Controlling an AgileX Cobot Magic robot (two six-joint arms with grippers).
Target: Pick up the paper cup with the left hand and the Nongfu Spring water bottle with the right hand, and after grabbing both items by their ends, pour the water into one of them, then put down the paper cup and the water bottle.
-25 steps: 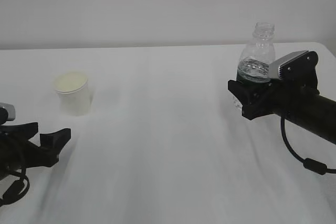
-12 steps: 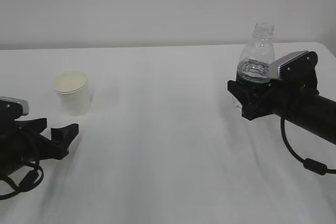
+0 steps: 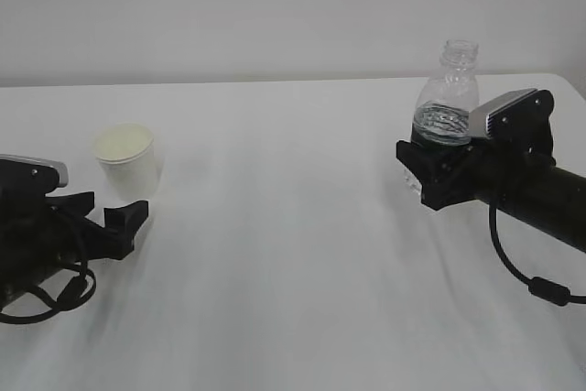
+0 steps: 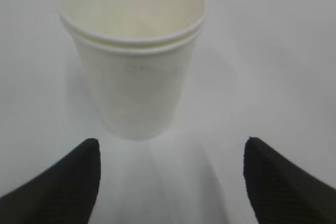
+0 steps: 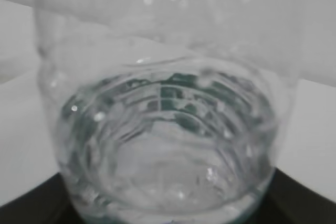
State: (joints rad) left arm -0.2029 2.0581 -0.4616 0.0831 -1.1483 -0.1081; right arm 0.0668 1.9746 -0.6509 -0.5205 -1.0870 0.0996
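The white paper cup (image 3: 128,164) stands upright on the table at the left; in the left wrist view the paper cup (image 4: 134,72) fills the upper middle. My left gripper (image 3: 113,209) is open just short of it, low over the table, and its dark fingertips (image 4: 79,171) flank bare table below the cup's base, touching nothing. The clear, capless Nongfu Spring water bottle (image 3: 449,93) stands upright at the right, its lower part inside my right gripper (image 3: 428,171), which is shut on it. Water (image 5: 168,150) lies in the bottle's lower half.
A white table (image 3: 293,244) spreads across the whole view, with a plain pale wall behind it. The right arm and its cable (image 3: 531,272) lie over the table's right side. The table's far right corner (image 3: 568,80) sits well to the right of the bottle.
My left gripper has slid forward across the table toward the paper cup, staying open. The right gripper and the bottle have not moved.
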